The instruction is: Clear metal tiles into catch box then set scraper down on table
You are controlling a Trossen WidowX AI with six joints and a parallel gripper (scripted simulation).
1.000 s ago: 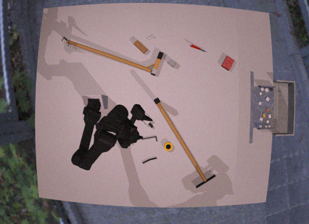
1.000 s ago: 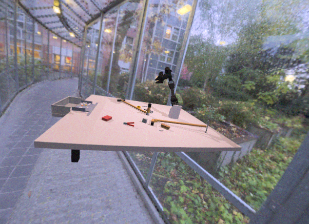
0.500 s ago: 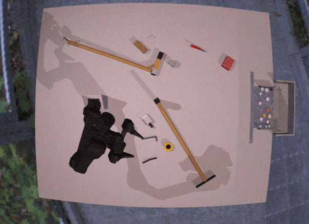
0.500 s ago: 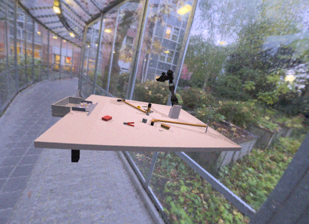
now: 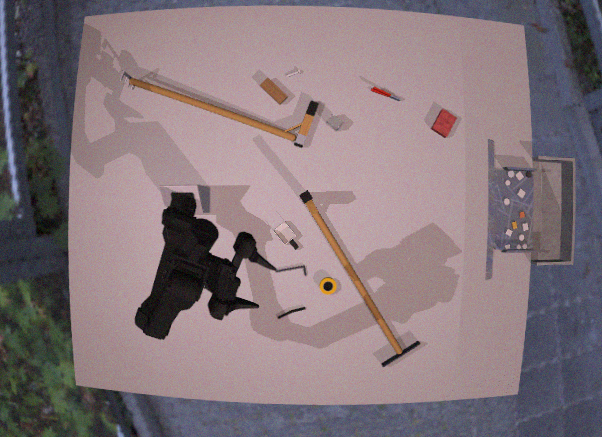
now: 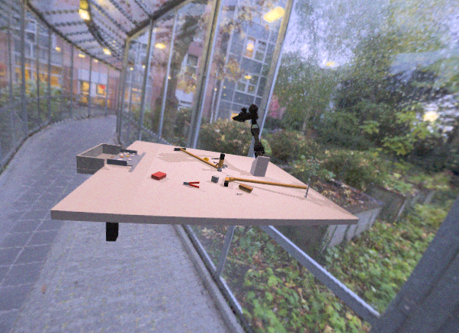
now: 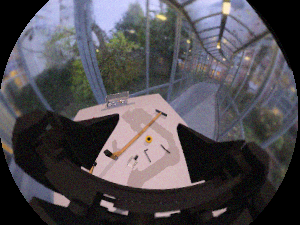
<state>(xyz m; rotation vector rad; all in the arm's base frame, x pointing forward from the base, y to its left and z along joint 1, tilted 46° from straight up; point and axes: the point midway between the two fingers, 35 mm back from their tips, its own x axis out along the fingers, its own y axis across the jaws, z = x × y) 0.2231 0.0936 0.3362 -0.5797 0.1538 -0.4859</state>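
Top view shows the pincer [image 5: 267, 288] [image 7: 149, 121] spread and holding nothing, with the long scraper [image 5: 350, 267] [image 6: 199, 157] [image 7: 140, 134] lying diagonally across the tabletop [image 5: 225, 365] [image 6: 152, 206] [image 7: 112, 169], its blade well apart from the tile-strewn bench plate [image 5: 496, 219] [image 6: 117, 161]. Sound practice would be to align the pads across the handle near its black-capped end, descend level, and confirm a firm grip before lifting; neighbouring small tools warrant clearance.

Oddments lying about

A brown rectangular block [image 5: 273, 90] [image 6: 245, 188] lies near a small silver screw [image 5: 294, 72] [image 6: 239, 194]; red-handled metal pliers [image 5: 382, 92] [image 6: 197, 187] lie between it and a red rectangular block [image 5: 443, 123] [image 6: 158, 175]. A yellow-and-black round roll [image 5: 321, 286] [image 6: 206, 158] [image 7: 146, 140] sits near a bent black rod [image 5: 292, 269] [image 7: 147, 155]
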